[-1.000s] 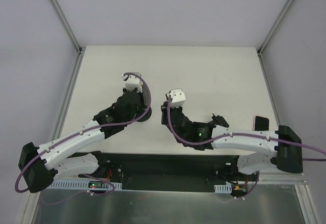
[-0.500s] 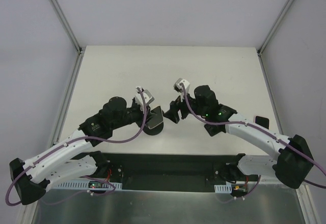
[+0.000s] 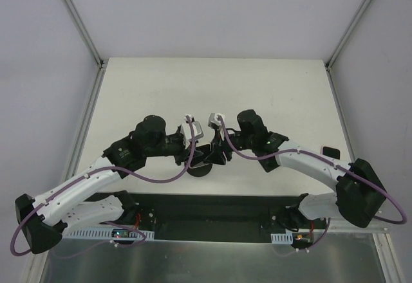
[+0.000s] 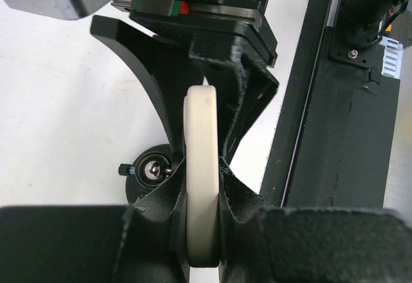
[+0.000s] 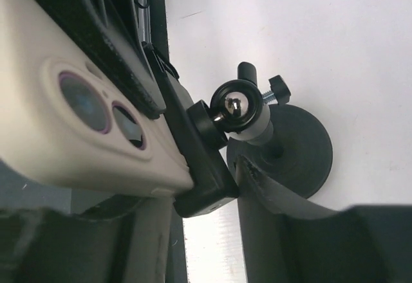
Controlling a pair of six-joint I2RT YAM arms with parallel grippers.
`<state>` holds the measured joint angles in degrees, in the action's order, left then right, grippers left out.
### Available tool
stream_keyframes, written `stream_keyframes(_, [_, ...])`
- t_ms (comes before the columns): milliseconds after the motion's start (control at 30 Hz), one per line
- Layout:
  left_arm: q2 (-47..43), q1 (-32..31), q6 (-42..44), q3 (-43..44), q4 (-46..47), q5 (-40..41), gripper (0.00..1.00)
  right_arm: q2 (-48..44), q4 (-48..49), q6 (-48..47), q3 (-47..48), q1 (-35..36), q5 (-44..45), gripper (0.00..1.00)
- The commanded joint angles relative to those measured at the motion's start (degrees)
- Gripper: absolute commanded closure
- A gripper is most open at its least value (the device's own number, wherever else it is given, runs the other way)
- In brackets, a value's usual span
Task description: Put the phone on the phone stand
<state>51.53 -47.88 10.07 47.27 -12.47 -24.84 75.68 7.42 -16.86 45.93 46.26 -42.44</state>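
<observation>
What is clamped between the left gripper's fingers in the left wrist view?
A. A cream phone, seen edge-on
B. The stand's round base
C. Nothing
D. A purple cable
A: the left gripper has its fingers pressed against both faces of the cream phone, which shows only its thin edge.

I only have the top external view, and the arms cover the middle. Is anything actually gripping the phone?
Observer: Yes. The left wrist view shows the cream phone edge-on, pinched between the jaws of the left gripper.
Operator: And where is the stand?
Observer: In the right wrist view the phone stand rests on its round base, with its ball joint close to the phone's lens end. I cannot tell whether the phone is seated.
</observation>
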Motion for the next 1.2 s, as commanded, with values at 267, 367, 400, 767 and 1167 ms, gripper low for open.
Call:
stream_keyframes(267, [0.5, -0.6, -1.8, -2.5, 7.9, 2.2, 1.00, -1.8, 21.3, 30.3, -7.1, -0.1, 19.1, 1.00])
stream_keyframes(367, [-0.8, -0.6, -3.5, -4.6, 10.7, 3.5, 1.00, -2.4, 29.5, 38.0, -11.3, -0.2, 21.4, 1.00])
stream_keyframes(400, [-1.2, -0.6, -3.6, -5.2, 11.9, 3.2, 1.00, -2.1, 33.3, 38.9, -12.0, 0.1, 21.5, 1.00])
stream_keyframes(767, [-3.3, -0.6, -5.1, -6.7, 12.3, 5.4, 1.00, -2.8, 28.3, 30.6, -9.8, 0.9, 17.6, 0.90])
stream_keyframes(1167, [-5.7, 0.8, -15.9, -4.2, 10.2, 9.3, 0.41, -9.0, 21.0, 25.8, -12.6, 1.0, 16.4, 0.14])
